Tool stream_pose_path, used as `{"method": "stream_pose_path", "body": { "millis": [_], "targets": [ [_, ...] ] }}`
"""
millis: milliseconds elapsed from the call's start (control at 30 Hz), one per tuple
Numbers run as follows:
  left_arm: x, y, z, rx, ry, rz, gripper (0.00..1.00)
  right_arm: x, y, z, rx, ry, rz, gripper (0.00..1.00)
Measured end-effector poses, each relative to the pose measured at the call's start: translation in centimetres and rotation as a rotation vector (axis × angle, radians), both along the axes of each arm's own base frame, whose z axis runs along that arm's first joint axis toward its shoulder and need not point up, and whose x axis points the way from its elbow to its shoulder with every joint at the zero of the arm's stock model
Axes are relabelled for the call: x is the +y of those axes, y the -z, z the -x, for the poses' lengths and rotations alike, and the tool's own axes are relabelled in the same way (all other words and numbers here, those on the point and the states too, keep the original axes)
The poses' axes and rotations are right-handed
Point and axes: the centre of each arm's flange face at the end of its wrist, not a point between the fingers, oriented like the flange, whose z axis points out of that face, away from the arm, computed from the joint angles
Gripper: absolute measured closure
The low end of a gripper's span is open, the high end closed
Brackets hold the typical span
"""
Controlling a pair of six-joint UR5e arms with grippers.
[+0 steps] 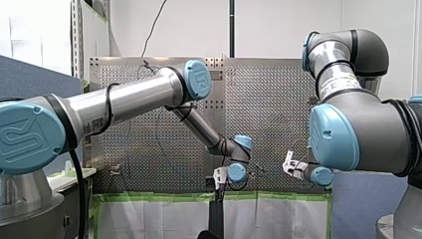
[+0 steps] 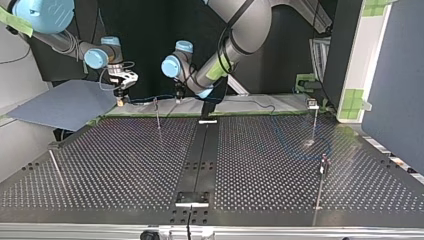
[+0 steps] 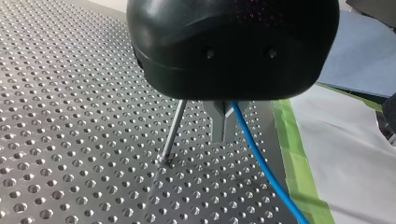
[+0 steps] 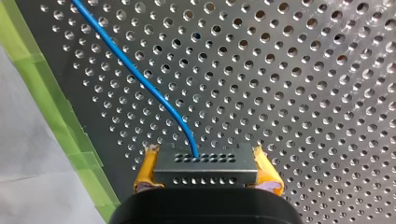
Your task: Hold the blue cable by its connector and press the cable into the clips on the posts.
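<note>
- Closest in, in the right wrist view, the perforated metal connector [image 4: 205, 171] sits pinched between the yellow pads [image 4: 145, 170] of my right gripper [image 4: 205, 158]. The blue cable [image 4: 140, 79] leaves its face and runs ahead of the gripper, toward its 11 o'clock, over the tabletop [image 4: 303, 93].
- My left gripper [image 3: 223, 133] has its metal fingers drawn together, with the cable coming out right against them (whether it is actually clamped I cannot tell). A thin post [image 3: 172, 135] stands just beside them, at the gripper's 9 o'clock.
- That post's clip is hidden behind the gripper housing, so a press could land beside the clip rather than in it.
- Fingers this near the post could knock or bend it if the arm drifts sideways.
- In the top view both grippers work near each other at about 11 o'clock of the tabletop. Pulling them apart too hard might twist the connector in the pads or strain the cable where it enters.
- Too much slack would probably let the cable sag below the clip.
</note>
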Motion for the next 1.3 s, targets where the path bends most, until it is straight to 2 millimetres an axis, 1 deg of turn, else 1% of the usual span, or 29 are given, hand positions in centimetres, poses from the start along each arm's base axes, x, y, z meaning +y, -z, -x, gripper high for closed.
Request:
{"method": "stream_pose_path", "body": {
  "millis": [467,733,1033,1133,1300],
  "targets": [
    [0.1,-0.2,-0.3,0.002,-0.001,-0.002,1.0,-1.1,-0.4,0.7,-0.018,0.016,0.01,1.0],
    [0.1,-0.3,-0.5,0.0,0.0,0.001,1.0,-1.4,-0.6,0.7,-0.027,0.018,0.014,1.0],
    [-0.4,-1.3,-1.9,-0.02,0.013,0.027,1.0,-1.6,-0.7,0.7,-0.028,0.018,0.018,1.0],
    [-0.3,-1.0,-2.4,-0.016,0.013,0.025,1.0,-1.7,-0.8,0.7,-0.028,0.019,0.019,1.0],
    [0.0,0.5,-3.1,0.006,0.015,-0.005,1.0,-1.7,-0.8,0.8,-0.028,0.02,0.02,1.0]
  ]
}}
